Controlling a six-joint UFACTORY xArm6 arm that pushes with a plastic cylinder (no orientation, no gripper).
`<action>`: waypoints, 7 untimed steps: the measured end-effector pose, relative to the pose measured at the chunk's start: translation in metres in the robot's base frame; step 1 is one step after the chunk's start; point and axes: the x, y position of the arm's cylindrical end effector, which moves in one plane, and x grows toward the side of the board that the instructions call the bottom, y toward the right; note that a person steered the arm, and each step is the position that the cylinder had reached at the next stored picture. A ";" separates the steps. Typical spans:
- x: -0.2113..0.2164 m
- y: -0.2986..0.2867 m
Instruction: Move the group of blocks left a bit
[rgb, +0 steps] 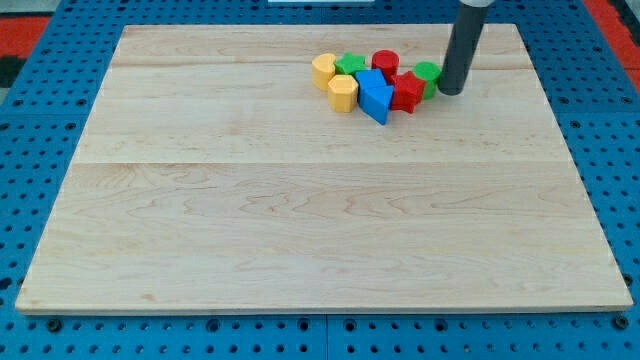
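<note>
A tight group of blocks sits near the top of the wooden board (300, 200), right of centre. From the view's left: a yellow block (322, 69), a yellow hexagonal block (343, 93), a green block (350, 64), a blue block (368, 81), a blue wedge-like block (378, 101), a red cylinder (385, 62), a red star-like block (407, 92) and a green cylinder (427, 73). My tip (450, 92) stands on the board at the group's right side, right next to the green cylinder; whether it touches is unclear.
The board lies on a blue perforated table (40, 150). The dark rod (462, 45) rises out of the view's top. A red area (25, 25) shows at the view's top left and top right corners.
</note>
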 end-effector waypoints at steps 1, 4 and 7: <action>0.000 -0.011; 0.019 -0.036; 0.045 -0.039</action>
